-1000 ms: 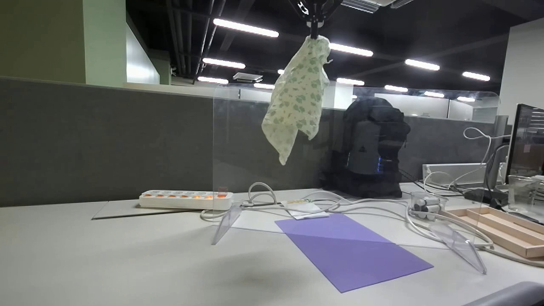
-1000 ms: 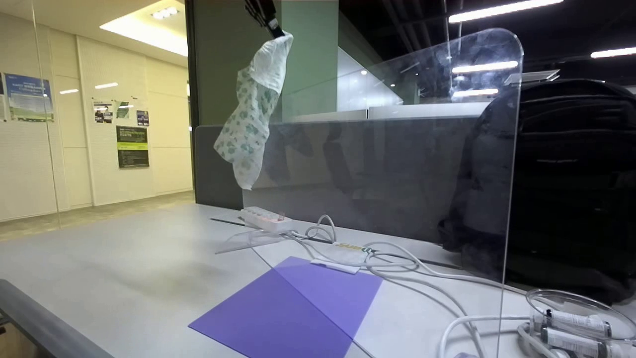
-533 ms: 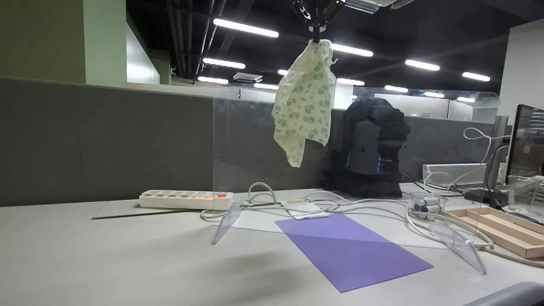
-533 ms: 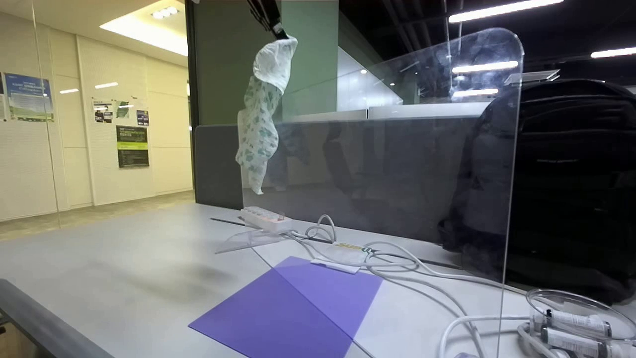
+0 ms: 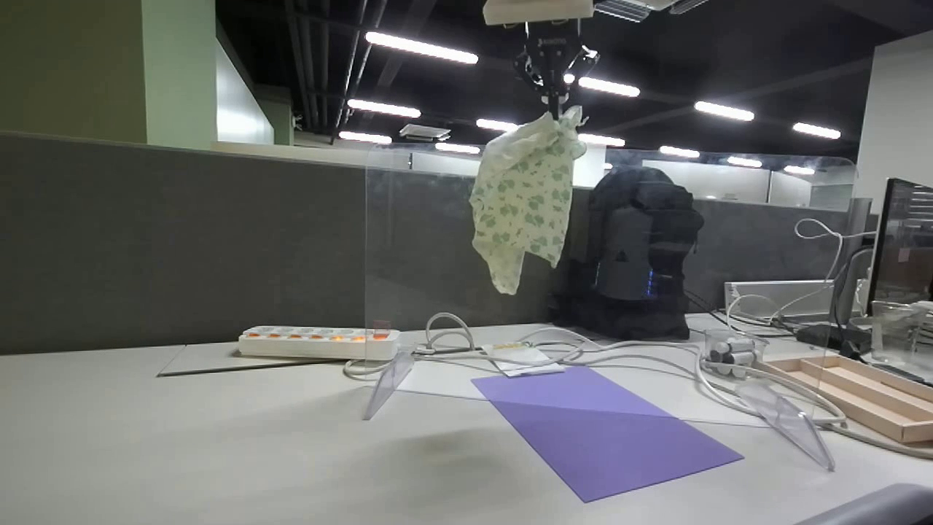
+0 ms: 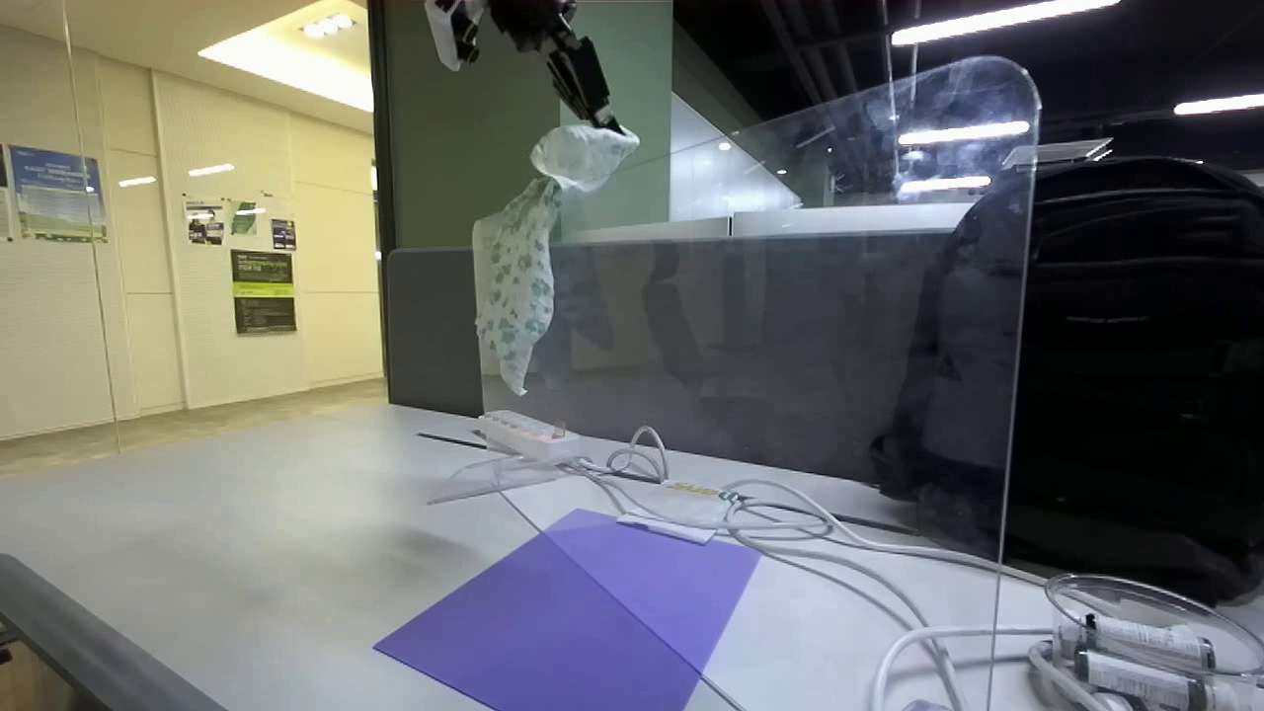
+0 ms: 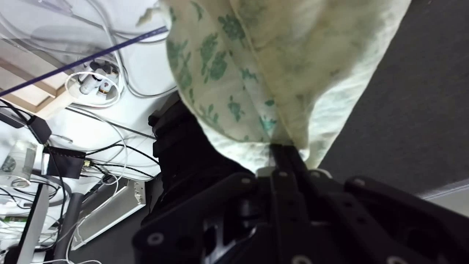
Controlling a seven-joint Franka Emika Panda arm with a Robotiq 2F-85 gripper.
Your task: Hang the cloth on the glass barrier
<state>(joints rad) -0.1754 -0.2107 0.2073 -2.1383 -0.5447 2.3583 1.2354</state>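
Observation:
The cloth is pale with green leaf prints and shows in both exterior views (image 5: 525, 200) (image 6: 518, 276). The glass barrier (image 5: 430, 240) is a clear upright panel on clear feet; it also shows in an exterior view (image 6: 790, 326). My gripper (image 5: 554, 113) (image 6: 610, 126) is shut on the cloth's upper edge, a little above the barrier's top edge. The cloth sags and bends near that edge, its lower part overlapping the panel. I cannot tell whether it touches the glass. In the wrist view the cloth (image 7: 234, 80) hangs from the closed fingertips (image 7: 285, 148).
A purple sheet (image 5: 619, 445) lies under the barrier. A white power strip (image 5: 317, 343), loose cables and a clear cup of small bottles (image 5: 731, 354) lie around it. A black backpack (image 5: 638, 255) stands behind the panel. A wooden tray (image 5: 867, 397) and monitor are at one side.
My gripper has moved down and towards the barrier, still holding the cloth. The cloth's upper part has folded and bunched; its lower end has dropped only slightly.

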